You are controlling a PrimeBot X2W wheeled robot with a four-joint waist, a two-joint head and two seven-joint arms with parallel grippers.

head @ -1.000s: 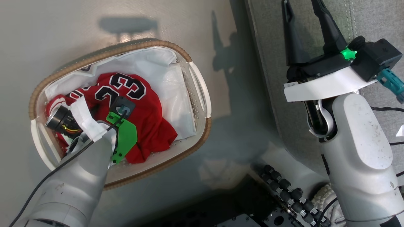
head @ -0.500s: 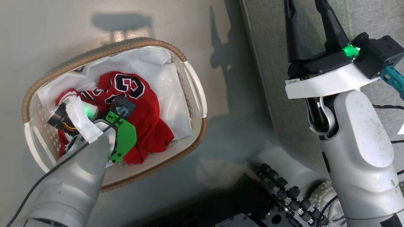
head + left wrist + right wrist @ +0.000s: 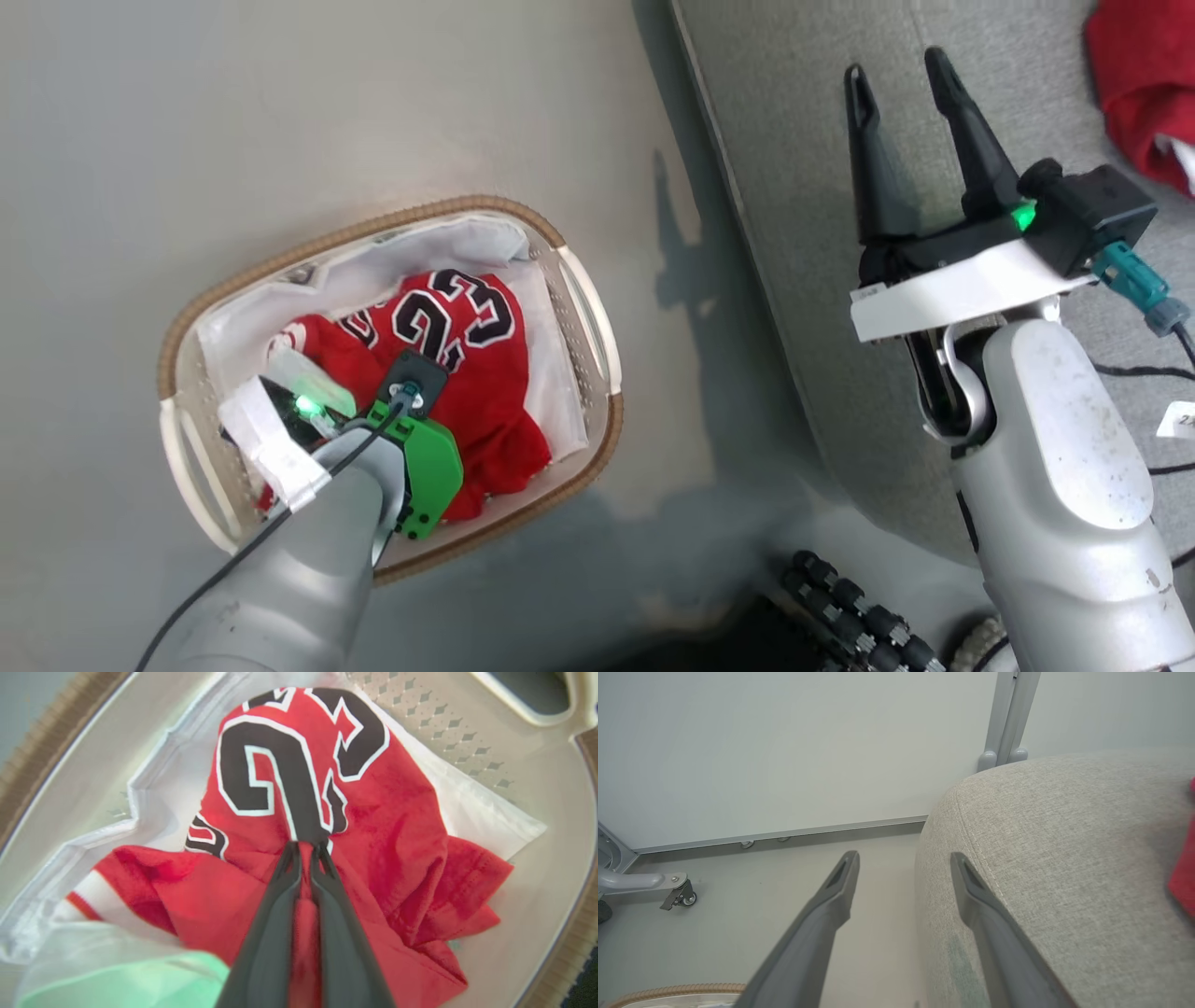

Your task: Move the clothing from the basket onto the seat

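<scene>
a red jersey [image 3: 471, 373] numbered 23 lies bunched in the oval white basket [image 3: 373, 222] with a brown rim; another red garment [image 3: 1134, 103] lies on the grey seat [image 3: 794, 187] nearby.

Bright, even light in the head view; soft shadow across the floor [image 3: 691, 280] at centre, darker at bottom centre; left wrist view blurred along the lower edge, green glow smearing lower left, basket [image 3: 37, 756] rim soft at upper left; right wrist view pale, clothing [image 3: 1184, 877] fuzzy at far right.
</scene>
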